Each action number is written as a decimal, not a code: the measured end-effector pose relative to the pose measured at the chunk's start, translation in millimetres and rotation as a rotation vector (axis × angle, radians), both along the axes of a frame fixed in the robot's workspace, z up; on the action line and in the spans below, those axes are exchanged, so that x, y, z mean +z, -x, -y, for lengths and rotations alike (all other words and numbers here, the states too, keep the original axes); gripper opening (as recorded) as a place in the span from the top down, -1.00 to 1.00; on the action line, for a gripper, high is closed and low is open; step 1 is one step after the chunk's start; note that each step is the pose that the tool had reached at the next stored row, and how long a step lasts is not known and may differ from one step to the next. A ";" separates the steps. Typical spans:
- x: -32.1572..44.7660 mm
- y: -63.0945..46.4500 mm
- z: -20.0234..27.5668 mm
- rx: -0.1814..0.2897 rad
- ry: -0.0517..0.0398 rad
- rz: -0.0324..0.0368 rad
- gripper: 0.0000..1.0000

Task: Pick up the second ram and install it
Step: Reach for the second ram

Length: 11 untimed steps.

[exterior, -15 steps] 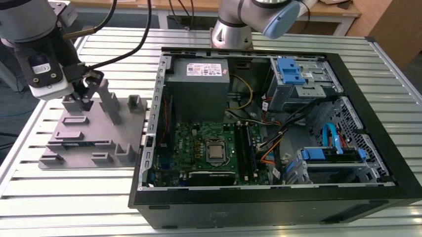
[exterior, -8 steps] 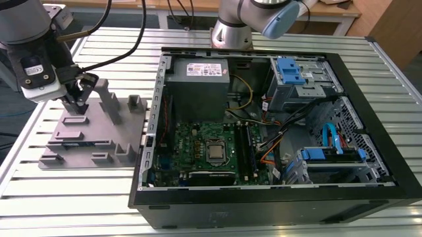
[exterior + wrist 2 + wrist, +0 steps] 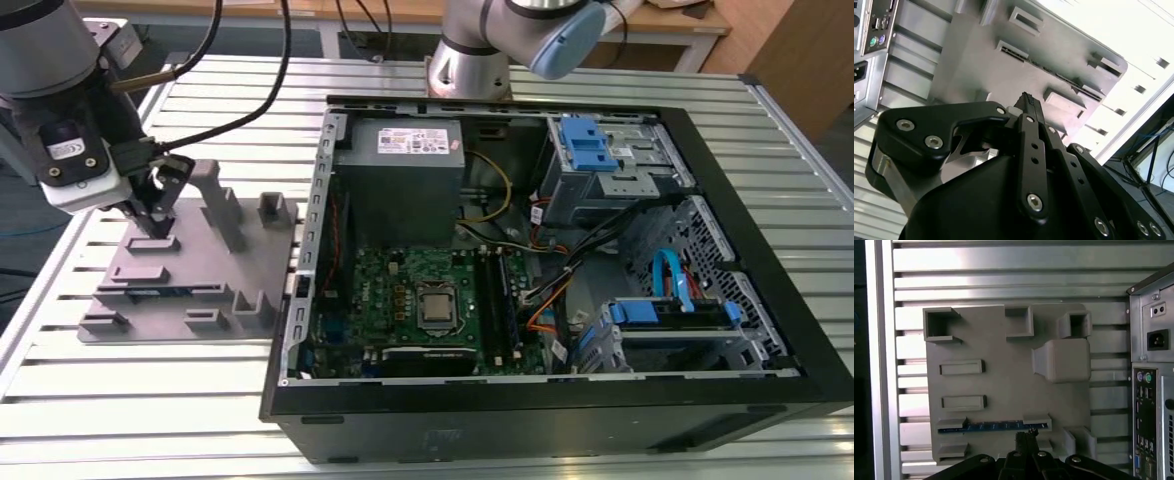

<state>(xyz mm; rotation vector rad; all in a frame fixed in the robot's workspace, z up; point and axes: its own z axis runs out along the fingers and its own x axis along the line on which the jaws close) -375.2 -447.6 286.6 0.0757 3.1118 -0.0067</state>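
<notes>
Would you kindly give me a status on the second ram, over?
Gripper shut, empty, over grey tray. Second ram on edge in its tray slot, ungripped. Nothing blocking it.

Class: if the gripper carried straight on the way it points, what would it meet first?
Most likely the ram slotted in the tray, or the tray just beside it. The gripper points down at that spot, but depth is too unclear to say which.

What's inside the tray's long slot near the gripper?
The second ram stands on edge in the grey tray, its top edge showing; its lower part is hidden in the slot. The gripper hovers close by.
</notes>
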 end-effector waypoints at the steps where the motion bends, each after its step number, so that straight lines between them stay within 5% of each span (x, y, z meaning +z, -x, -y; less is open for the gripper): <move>1: -0.8 1.2 0.1 0.004 0.0001 -0.0001 0.79; 11: -7.7 12.0 0.5 0.013 -0.0001 0.0002 0.79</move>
